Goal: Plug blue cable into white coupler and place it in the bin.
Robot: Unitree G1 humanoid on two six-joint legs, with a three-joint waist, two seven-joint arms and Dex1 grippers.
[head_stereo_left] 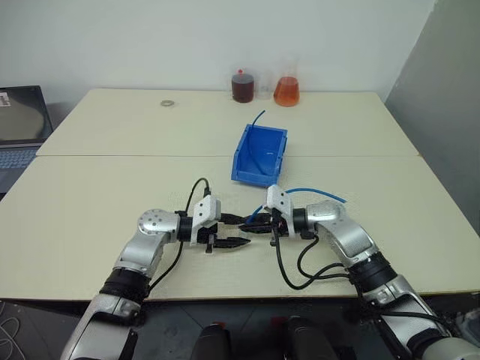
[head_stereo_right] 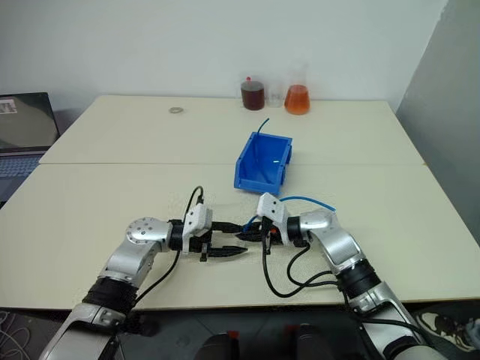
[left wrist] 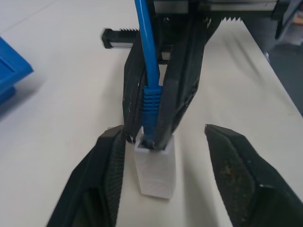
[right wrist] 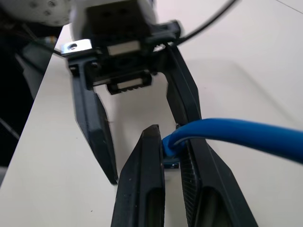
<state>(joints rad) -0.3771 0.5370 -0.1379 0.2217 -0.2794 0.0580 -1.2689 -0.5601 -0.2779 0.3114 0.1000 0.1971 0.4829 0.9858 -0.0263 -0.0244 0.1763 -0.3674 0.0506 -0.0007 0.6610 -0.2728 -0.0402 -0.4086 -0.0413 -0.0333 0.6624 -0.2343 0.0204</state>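
The blue cable (left wrist: 146, 56) is seen with its ribbed blue boot and plug seated in the open end of the white coupler (left wrist: 155, 169), a small boxy white block held upright above the tabletop. The cable arcs off to the right, away from the bin (head_stereo_left: 259, 154), a bright blue open-topped container set on the table just beyond, with a blue strand rising from it.
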